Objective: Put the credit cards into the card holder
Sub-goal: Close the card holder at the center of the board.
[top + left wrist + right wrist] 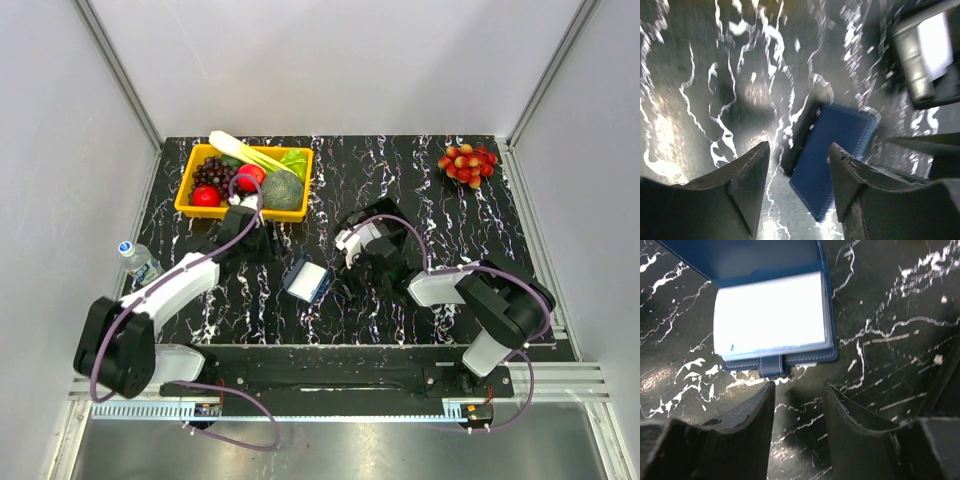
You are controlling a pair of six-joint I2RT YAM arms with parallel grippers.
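Note:
The card holder (307, 281) lies open on the black marbled table between my two grippers, one flap raised. In the right wrist view its dark-blue cover (755, 257) stands up behind a bright white face (770, 315) on the inner page, with a closing tab (771, 366) at the near edge. My right gripper (799, 386) is open and empty, its tips just short of that tab. My left gripper (799, 146) is open and empty, with the holder's dark-blue outer side (837, 145) just beyond its tips. No loose credit card shows in any view.
A yellow tray (190, 208) of vegetables and fruit stands at the back left, close behind my left gripper (260, 238). A bunch of red fruit (467, 162) lies at the back right. A water bottle (140, 262) stands at the left edge. My right gripper (348, 260) is right of the holder.

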